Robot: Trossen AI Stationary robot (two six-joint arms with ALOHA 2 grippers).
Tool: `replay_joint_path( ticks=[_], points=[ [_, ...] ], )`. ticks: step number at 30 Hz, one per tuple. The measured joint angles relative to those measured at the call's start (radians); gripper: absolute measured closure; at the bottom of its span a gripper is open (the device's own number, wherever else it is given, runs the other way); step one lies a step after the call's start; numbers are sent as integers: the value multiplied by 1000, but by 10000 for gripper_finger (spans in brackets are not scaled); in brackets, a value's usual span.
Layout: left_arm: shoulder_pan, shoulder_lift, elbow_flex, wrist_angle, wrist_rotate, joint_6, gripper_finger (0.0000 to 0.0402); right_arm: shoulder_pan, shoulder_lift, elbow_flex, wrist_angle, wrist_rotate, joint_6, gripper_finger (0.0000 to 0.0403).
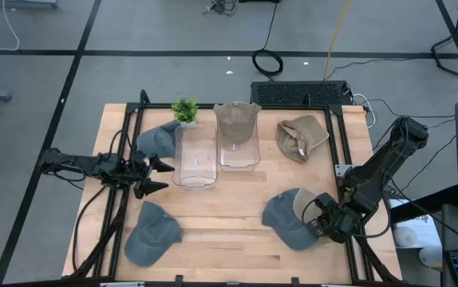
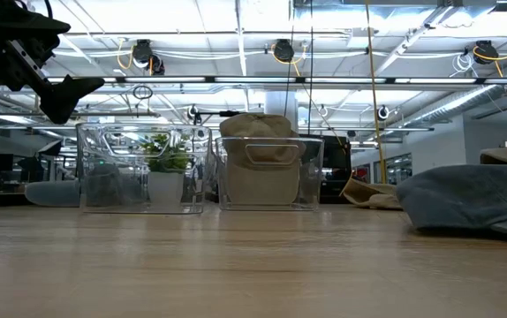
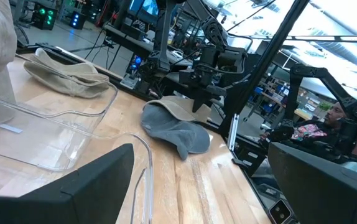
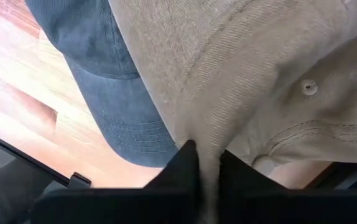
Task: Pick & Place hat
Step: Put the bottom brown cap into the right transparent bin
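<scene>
Overhead layout, L to R. Left gripper (image 1: 159, 176) hovers above the table's (image 1: 229, 239) left side w/ fingers spread fully wide, holding nothing; tips point toward the left clear bin (image 1: 195, 156). Near-left corner: a blue-grey cap (image 1: 151, 233) lying flat on the wood. Far-left: another blue-grey cap (image 1: 156, 139) beside a small potted plant (image 1: 185, 111), both just left of / behind the left clear bin. Centre: two clear bins side by side; the right clear bin (image 1: 238, 146) carries a tan hat (image 1: 237, 117) at its far end, seen thru the wall in the low view (image 2: 258, 132). Far-right: a second tan cap (image 1: 301, 135) lying loose on the wood. Near-right: the task hat, a tan cap overlapping a separate blue-grey cap, on the table at the right edge; right gripper (image 1: 318, 221) is down at its right side, fingers pinched shut on the tan fabric, per the right wrist view (image 4: 204, 163), where the tan cloth bunches between the two dark tips. The hat rests on the wood, well apart from both bins. Left wrist view shows the same cap (image 3: 177, 127) across the table w/ the right arm over it.
</scene>
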Motion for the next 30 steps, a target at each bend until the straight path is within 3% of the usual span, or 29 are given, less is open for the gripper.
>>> replay_joint_path(
  ticks=[9,14,23,30],
  points=[
    [0,0,0,0,0,0,20,-1,-25,6,-6,-5,-32,401],
    [0,0,0,0,0,0,20,-26,-88,77,-45,-5,-122,402],
    [0,0,0,0,0,0,20,-110,-107,329,-463,-6,-341,402],
    [0,0,0,0,0,0,20,-198,-99,464,-670,-5,-528,402]
  ],
)
